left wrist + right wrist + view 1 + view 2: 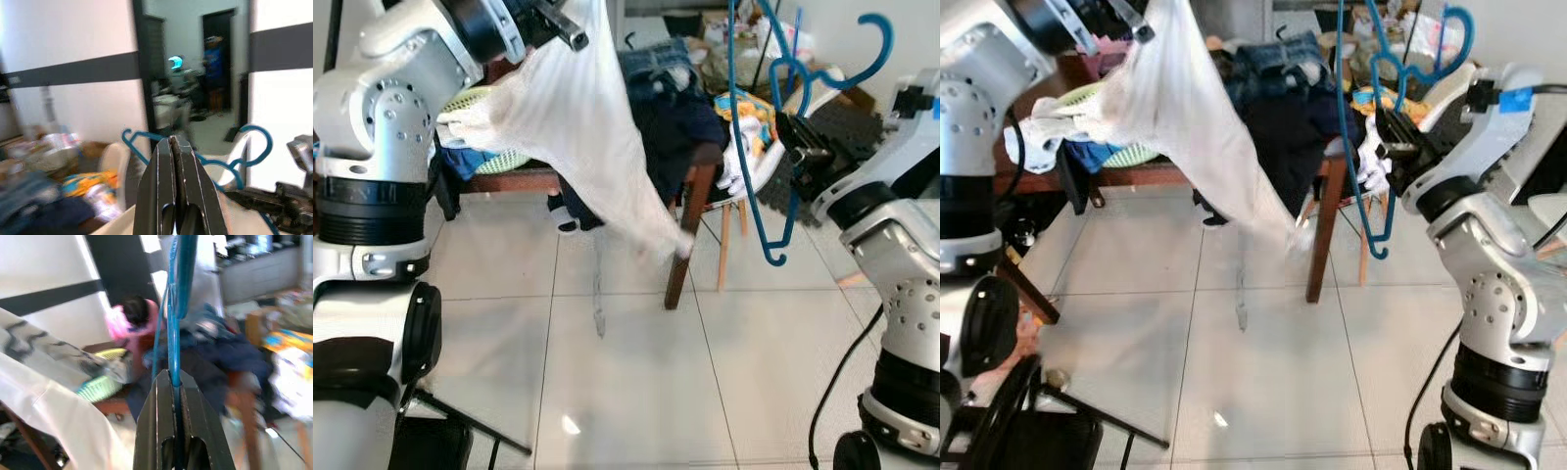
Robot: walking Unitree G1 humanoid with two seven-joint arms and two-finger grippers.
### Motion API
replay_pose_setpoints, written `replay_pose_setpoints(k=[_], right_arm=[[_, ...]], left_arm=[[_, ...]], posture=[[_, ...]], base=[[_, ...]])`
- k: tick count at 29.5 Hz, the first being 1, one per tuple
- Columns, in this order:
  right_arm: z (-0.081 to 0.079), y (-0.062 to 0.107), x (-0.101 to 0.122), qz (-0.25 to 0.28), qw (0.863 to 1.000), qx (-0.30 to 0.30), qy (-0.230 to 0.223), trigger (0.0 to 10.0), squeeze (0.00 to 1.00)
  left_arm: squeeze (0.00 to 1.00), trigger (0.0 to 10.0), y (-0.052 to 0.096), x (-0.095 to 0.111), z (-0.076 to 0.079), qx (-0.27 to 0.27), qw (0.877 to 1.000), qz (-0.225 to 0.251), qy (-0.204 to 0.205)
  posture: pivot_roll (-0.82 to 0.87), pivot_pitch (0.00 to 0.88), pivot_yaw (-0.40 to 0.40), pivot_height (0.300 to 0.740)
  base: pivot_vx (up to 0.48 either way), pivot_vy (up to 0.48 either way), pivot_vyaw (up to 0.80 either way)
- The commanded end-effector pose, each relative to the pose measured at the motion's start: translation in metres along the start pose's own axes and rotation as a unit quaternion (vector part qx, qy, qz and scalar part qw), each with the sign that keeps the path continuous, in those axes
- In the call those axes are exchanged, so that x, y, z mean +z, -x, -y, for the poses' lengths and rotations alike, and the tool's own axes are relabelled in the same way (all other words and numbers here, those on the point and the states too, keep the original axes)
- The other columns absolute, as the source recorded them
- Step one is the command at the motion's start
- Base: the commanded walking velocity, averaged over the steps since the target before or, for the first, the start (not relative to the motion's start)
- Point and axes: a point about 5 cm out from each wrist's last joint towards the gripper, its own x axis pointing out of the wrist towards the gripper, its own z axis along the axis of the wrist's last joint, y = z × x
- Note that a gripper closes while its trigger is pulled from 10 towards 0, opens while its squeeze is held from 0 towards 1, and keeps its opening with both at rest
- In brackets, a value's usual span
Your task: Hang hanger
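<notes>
Looks like a lived-in home, laundry corner basically. Glossy white floor tiles [636, 382], a dark wooden worktop [524, 179] heaped with dark blue jeans and clothes [666, 98], a pale green woven laundry basket [1121, 152] near its left edge, and cardboard boxes of clutter [729, 44] behind.

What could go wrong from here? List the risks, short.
1. The white garment hangs long from the left end effector, its tail near the wooden table leg; it could snag there.
2. The right end effector pinches only one thin bar of the blue hanger, so the hanger might swing or twist.
3. Clutter behind could catch the hanger's hook.
</notes>
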Motion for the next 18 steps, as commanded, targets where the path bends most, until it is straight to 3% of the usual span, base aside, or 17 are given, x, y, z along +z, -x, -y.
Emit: replay_pose_setpoints(k=[1, 3, 7, 8, 9, 10, 11, 13, 18], right_arm=[[0.003, 0.002, 0.007, 0.017, 1.000, -0.009, 0.009, 10.0, 0.00], [0.003, 0.002, 0.007, 0.017, 1.000, -0.009, 0.009, 10.0, 0.00], [0.007, 0.001, 0.001, 0.000, 0.999, -0.024, 0.022, 10.0, 0.00], [0.009, 0.001, -0.005, -0.015, 0.999, -0.034, 0.031, 10.0, 0.00], [0.009, 0.001, -0.005, -0.015, 0.999, -0.034, 0.031, 10.0, 0.00], [0.011, 0.002, -0.009, -0.025, 0.998, -0.042, 0.037, 10.0, 0.00], [0.011, 0.002, -0.009, -0.025, 0.998, -0.042, 0.037, 10.0, 0.00], [0.015, 0.004, -0.013, -0.037, 0.997, -0.055, 0.044, 10.0, 0.00], [0.018, 0.006, -0.015, -0.045, 0.996, -0.062, 0.050, 10.0, 0.00]], left_arm=[[0.00, 10.0, -0.007, 0.001, 0.012, -0.028, 0.999, 0.015, 0.012], [0.00, 10.0, -0.007, 0.001, 0.012, -0.028, 0.999, 0.015, 0.012], [0.00, 10.0, -0.008, -0.024, 0.020, -0.033, 0.999, -0.007, 0.043], [0.00, 10.0, -0.007, -0.040, 0.023, -0.032, 0.998, -0.024, 0.058], [0.00, 10.0, -0.007, -0.040, 0.023, -0.032, 0.998, -0.024, 0.058], [0.00, 10.0, -0.004, -0.055, 0.025, -0.027, 0.996, -0.044, 0.068], [0.00, 10.0, -0.004, -0.055, 0.025, -0.027, 0.996, -0.044, 0.068], [0.00, 10.0, 0.006, -0.084, 0.026, -0.016, 0.993, -0.080, 0.082], [0.00, 10.0, 0.016, -0.102, 0.025, -0.006, 0.991, -0.105, 0.086]], posture=[[0.01, 0.074, 0.031, 0.740], [0.01, 0.074, 0.031, 0.740], [0.00, 0.072, 0.029, 0.740], [0.00, 0.072, 0.027, 0.740], [0.00, 0.072, 0.027, 0.740], [0.00, 0.077, 0.025, 0.740], [0.00, 0.077, 0.025, 0.740], [-0.01, 0.082, 0.021, 0.740], [-0.01, 0.085, 0.019, 0.740]], base=[[-0.405, 0.000, -0.80], [-0.405, 0.000, -0.80], [-0.388, 0.000, -0.80], [-0.315, 0.000, -0.80], [-0.315, 0.000, -0.80], [0.000, 0.000, -0.80], [0.000, 0.000, -0.80], [0.000, 0.000, -0.80], [0.000, 0.000, -0.80]])
